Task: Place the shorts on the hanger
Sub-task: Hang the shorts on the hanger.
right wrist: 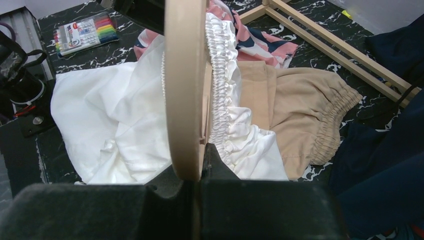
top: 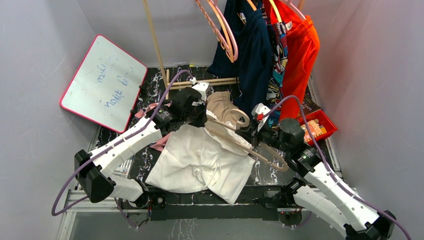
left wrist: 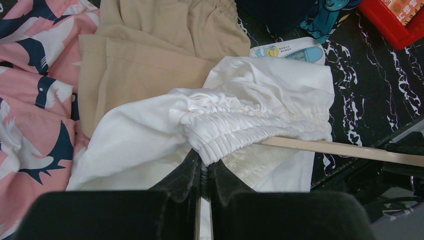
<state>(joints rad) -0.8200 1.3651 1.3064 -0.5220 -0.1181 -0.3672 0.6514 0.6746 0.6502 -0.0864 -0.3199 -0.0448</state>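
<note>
Top external: threading under way. Pinching shorts (top: 200, 160) by waistband (left wrist: 240, 125) in left gripper (left wrist: 205, 162) at 12 o'clock, clamping hanger (right wrist: 182, 75) in right gripper (right wrist: 195, 167) at 3 o'clock. Next: push hanger deeper inside.

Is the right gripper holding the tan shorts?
No, the right gripper clamps the hanger; the tan shorts lie loose beyond it.

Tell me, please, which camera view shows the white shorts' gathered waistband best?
The left wrist view: the waistband fills the centre, pinched in the left claw. The right wrist view shows it partly, as a strip behind the hanger. The top external view shows the shorts, but the waistband is small and partly hidden there.
</note>
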